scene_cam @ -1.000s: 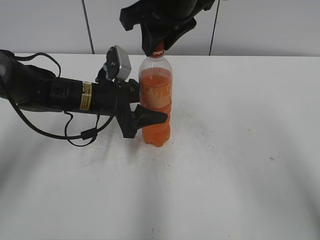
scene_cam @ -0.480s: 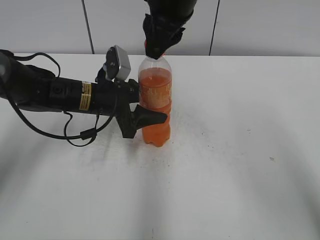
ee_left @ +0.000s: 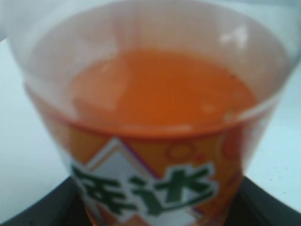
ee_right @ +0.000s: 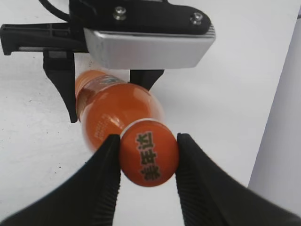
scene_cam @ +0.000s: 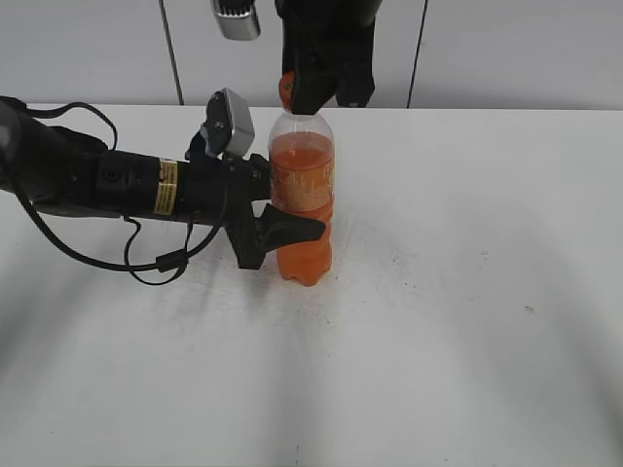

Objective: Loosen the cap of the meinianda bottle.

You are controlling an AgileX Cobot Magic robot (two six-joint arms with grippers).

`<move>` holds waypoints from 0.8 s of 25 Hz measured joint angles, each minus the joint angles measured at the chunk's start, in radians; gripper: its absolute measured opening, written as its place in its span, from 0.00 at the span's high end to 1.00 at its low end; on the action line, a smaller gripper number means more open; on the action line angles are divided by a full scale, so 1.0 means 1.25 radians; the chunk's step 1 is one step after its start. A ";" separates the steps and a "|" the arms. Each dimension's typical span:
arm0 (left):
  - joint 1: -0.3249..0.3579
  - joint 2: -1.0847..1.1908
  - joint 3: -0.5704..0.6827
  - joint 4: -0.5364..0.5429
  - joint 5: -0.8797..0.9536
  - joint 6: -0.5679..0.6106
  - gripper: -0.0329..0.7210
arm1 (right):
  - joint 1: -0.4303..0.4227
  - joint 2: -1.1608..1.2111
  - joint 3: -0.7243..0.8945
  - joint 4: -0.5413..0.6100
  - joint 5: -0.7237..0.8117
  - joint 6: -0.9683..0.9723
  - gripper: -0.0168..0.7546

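Observation:
The meinianda bottle [scene_cam: 303, 199] stands upright on the white table, clear plastic with orange liquid and an orange-and-white label. My left gripper [scene_cam: 282, 231] is shut on the bottle's middle from the left; the left wrist view shows the label [ee_left: 150, 186] close up between the black fingers. My right gripper [scene_cam: 313, 92] comes down from above and is shut on the orange cap [ee_right: 149, 152], which has dark characters on top. In the exterior view only a sliver of the cap [scene_cam: 286, 89] shows beside the fingers. The bottle body [ee_right: 110, 113] shows below the cap in the right wrist view.
The white table [scene_cam: 458, 292] stretches around the bottle. A grey panelled wall [scene_cam: 506, 49] rises behind it. The left arm and its cable [scene_cam: 156, 258] lie across the table's left side. The left wrist camera housing [ee_right: 148, 44] sits above the bottle in the right wrist view.
My right gripper has rotated about the cap while staying on it; its wrist camera now shows at the top of the exterior view. The left gripper and bottle have stayed put.

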 joint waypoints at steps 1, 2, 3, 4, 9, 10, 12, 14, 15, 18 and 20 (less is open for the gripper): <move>0.000 0.000 0.000 0.001 0.000 0.000 0.39 | 0.000 0.000 -0.002 0.001 0.000 -0.003 0.62; 0.000 0.000 0.000 0.001 0.000 0.000 0.39 | 0.000 0.000 -0.005 0.002 0.002 -0.004 0.62; 0.000 0.000 0.000 0.000 0.000 0.000 0.39 | 0.000 0.000 -0.011 0.005 0.003 -0.006 0.62; 0.000 0.000 0.000 0.000 0.000 0.000 0.39 | 0.000 0.000 -0.020 0.012 0.003 -0.007 0.62; 0.000 0.000 0.000 0.001 0.001 0.000 0.39 | 0.000 0.000 -0.083 0.055 0.003 -0.005 0.62; 0.000 0.000 0.000 0.001 0.001 0.000 0.39 | 0.000 0.000 -0.096 0.062 0.003 0.004 0.62; 0.000 0.000 0.000 0.001 0.001 0.000 0.39 | 0.000 -0.007 -0.106 0.070 0.003 0.067 0.62; 0.000 0.000 0.000 0.001 0.000 0.000 0.39 | 0.000 -0.020 -0.110 0.065 0.003 0.222 0.62; 0.000 0.000 0.000 0.001 0.000 0.000 0.39 | 0.000 -0.026 -0.110 0.050 0.003 0.306 0.62; 0.000 0.000 0.000 0.001 0.000 0.000 0.39 | 0.000 -0.042 -0.111 -0.032 0.003 0.590 0.62; 0.000 0.000 0.000 0.001 0.000 0.000 0.39 | 0.000 -0.047 -0.111 -0.083 0.003 0.775 0.62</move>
